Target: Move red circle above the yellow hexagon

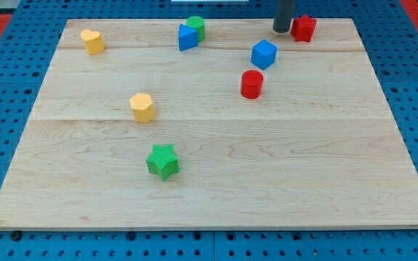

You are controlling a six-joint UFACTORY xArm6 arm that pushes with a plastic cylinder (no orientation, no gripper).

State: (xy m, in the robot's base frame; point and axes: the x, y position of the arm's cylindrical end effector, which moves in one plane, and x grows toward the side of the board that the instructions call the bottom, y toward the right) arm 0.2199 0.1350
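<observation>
The red circle (252, 84) stands upright right of the board's middle, toward the view's top. The yellow hexagon (142, 107) sits left of the middle, well apart from it. My tip (281, 30) is near the view's top edge, just left of the red star (303, 27) and above the blue cube (264, 54). The tip is up and to the right of the red circle, not touching it.
A yellow heart (92, 40) lies at the top left. A blue block (187, 37) touches a green circle (196, 27) at top centre. A green star (162, 161) sits below the yellow hexagon. The wooden board (216, 196) rests on a blue pegboard.
</observation>
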